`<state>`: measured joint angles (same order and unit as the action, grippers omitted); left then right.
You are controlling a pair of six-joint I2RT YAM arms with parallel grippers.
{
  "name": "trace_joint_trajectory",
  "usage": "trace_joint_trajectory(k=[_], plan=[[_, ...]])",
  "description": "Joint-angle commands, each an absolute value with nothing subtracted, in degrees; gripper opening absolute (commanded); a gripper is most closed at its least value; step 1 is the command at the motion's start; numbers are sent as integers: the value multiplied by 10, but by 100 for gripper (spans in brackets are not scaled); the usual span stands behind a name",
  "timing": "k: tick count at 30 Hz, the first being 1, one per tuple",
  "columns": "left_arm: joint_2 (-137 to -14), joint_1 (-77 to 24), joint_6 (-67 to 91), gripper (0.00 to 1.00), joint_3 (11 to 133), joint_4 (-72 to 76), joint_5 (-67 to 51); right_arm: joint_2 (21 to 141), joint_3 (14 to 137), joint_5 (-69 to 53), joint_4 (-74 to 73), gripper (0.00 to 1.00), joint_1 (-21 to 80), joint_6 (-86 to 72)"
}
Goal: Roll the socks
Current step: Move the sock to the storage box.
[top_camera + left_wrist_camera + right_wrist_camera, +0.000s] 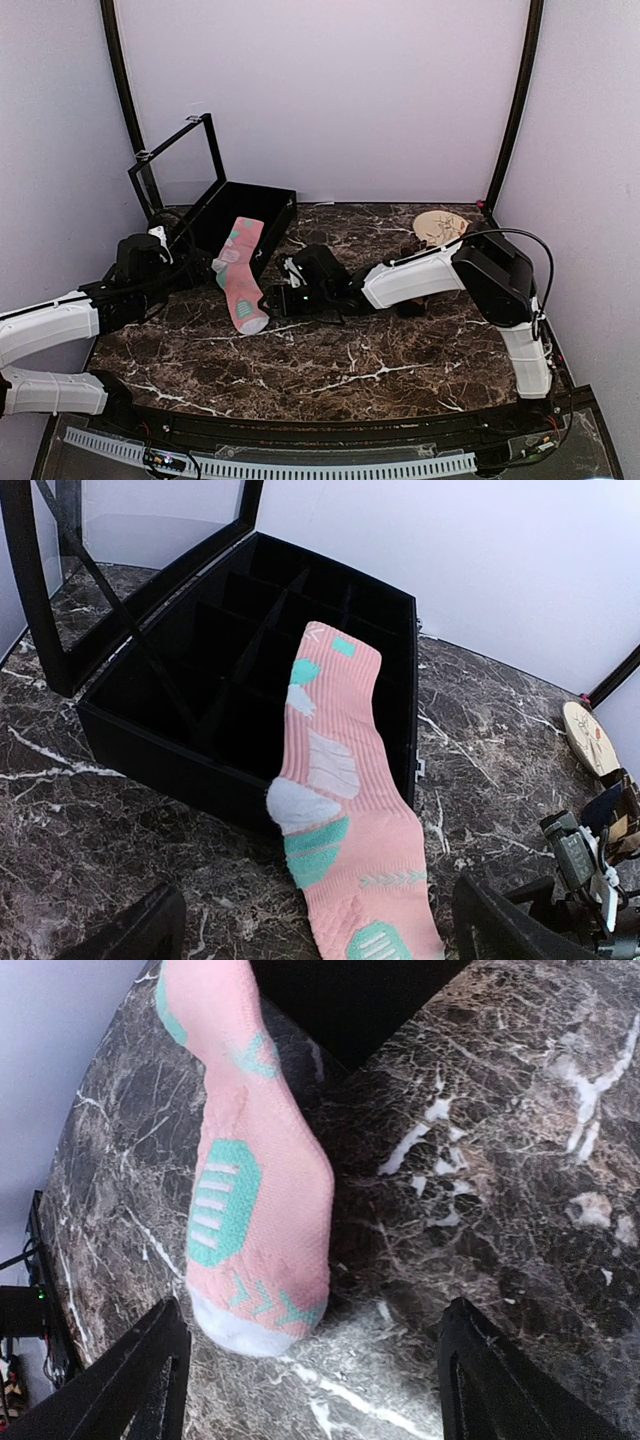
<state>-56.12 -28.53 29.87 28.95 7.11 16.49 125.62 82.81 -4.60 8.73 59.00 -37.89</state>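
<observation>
Dark marble bench (330,370), veined white. Both hands gape wide, holding nothing. The right hand (312,1320) is at the toe of the pink sock (241,272), and the left hand (318,910) faces its heel. The sock's foot lies on the bench, cuff propped over the front wall of the black divided box (262,205). A plate (438,225) sits far right, before pale walls (320,100).

**Soft, even light; black parts lost in shadow**

The scene was lit softly and evenly from above. The pale walls (320,100) were rendered with a lilac cast, and only faint shadows were cast on the marble table (330,370). Little detail was kept inside the black box (160,755), whose compartments were left almost uniformly dark. The pink sock (380,820) was shown sharp and well exposed. In the right wrist view a dark shadow was thrown onto the marble beside it. The corner posts (118,80) were shown slightly bowed in the top view.
</observation>
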Motion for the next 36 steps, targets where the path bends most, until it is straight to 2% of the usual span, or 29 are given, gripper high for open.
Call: trace_joint_trajectory(k=[1, 29, 36], plan=[[-558, -288, 305, 95, 279, 75, 157, 1267, 843, -90, 142, 78, 594, -426], [-543, -288, 304, 94, 274, 78, 152, 1317, 840, -152, 189, 75, 594, -520], [-539, -288, 305, 94, 274, 78, 152, 1332, 849, -182, 215, 65, 594, -542]])
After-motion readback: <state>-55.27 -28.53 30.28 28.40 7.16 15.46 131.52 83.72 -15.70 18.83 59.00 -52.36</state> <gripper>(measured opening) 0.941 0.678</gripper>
